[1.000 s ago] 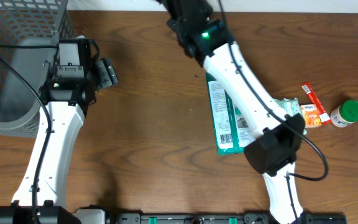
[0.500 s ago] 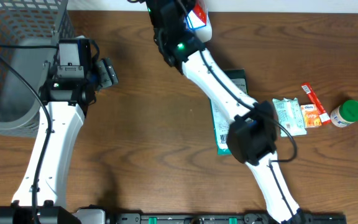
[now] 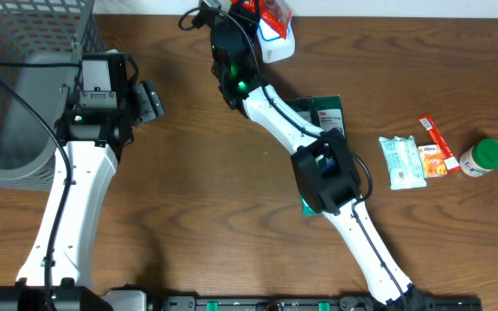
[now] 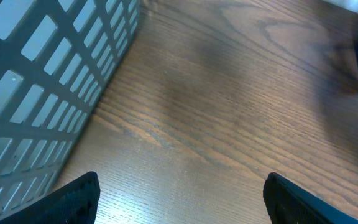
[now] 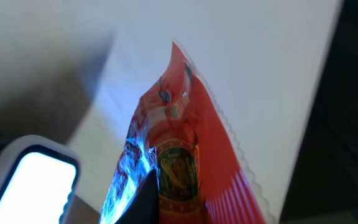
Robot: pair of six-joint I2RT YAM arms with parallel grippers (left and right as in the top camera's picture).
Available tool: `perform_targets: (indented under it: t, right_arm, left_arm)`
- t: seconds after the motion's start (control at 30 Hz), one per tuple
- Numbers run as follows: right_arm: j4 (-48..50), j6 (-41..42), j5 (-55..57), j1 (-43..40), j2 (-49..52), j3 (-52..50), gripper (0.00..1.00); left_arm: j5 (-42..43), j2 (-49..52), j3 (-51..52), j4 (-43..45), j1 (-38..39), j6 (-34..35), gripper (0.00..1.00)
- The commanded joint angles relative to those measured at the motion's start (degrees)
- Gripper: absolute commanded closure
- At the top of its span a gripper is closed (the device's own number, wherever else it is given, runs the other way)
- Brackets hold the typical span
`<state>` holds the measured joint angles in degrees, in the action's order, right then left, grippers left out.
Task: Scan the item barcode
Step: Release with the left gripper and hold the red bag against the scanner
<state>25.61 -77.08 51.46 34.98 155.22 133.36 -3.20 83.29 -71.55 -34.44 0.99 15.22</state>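
right hand (image 3: 251, 10) swung to far edge, clamping red packet (image 3: 273, 10) | left hand (image 4: 185, 205) wide, empty | basket (image 3: 24, 52) contents unclear

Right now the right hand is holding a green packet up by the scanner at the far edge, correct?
No: the packet in the right hand is red, not green, as the right wrist view shows. It is by the scanner at the far edge.

A crinkled red packet (image 5: 194, 162) stands beside a white scanner (image 5: 27, 183), its window glowing.
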Motion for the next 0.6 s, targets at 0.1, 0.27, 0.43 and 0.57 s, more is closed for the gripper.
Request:
perform_targets:
  t: [0.1,0.27,0.43,0.57]
  right_arm:
    - [-1.1,3.0,-7.5,-1.9,1.8,0.9,0.99]
    - [-1.6,4.2,-11.4,-2.4,2.3,0.9,0.99]
    - [-6.3,8.4,-13.7,-2.4,2.4,0.9,0.99]
    - [-6.1,11.4,-14.5,-2.5,3.1,0.7,0.99]
  left_arm:
    - [-0.7,0.7,0.1,0.0,-0.2,0.1,0.16]
    - [-0.7,0.7,0.1,0.0,-0.2,0.1,0.16]
    - [-0.7,0.7,0.1,0.0,-0.2,0.1,0.16]
    - [-0.7,0.7,0.1,0.0,-0.2,0.1,0.16]
